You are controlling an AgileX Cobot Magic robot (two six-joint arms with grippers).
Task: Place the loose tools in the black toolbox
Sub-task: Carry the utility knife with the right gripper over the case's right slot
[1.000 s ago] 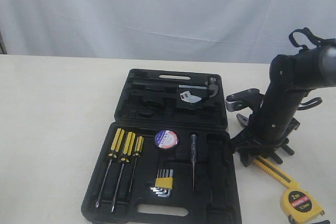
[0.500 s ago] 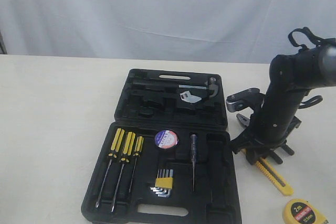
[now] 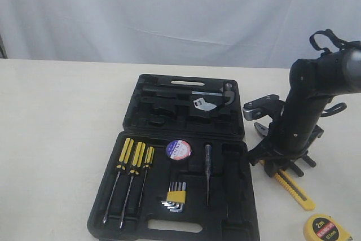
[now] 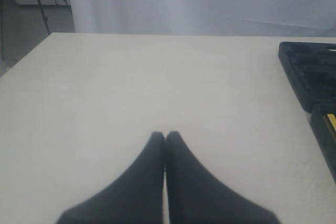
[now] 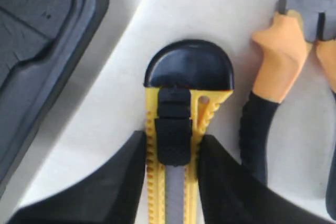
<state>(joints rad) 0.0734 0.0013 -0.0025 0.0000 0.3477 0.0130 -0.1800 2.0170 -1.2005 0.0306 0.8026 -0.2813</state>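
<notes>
The black toolbox (image 3: 240, 198) lies open on the table, with the white-labelled tape roll (image 3: 178, 149) in a recess of its near half. To its right my right gripper (image 3: 277, 166) points down at the yellow-black utility knife (image 3: 294, 189). In the right wrist view both fingers press the sides of the knife (image 5: 178, 129), so this gripper (image 5: 172, 140) is shut on it. The orange-and-black pliers (image 5: 281, 51) lie beside it, their metal head (image 3: 260, 107) showing past the arm. The yellow tape measure (image 3: 326, 229) sits at the front right. My left gripper (image 4: 165, 136) is shut and empty over bare table.
Three yellow-black screwdrivers (image 3: 131, 165), a hex key set (image 3: 176, 196) and a slim tester (image 3: 207, 167) fill the near half; a hammer (image 3: 217, 93) lies in the far half. The toolbox edge (image 4: 307, 72) shows beside the left gripper. A white curtain hangs behind the table.
The tape measure has slid toward the front edge and the knife has shifted a little under the right gripper. Over the last half second nothing has moved.
</notes>
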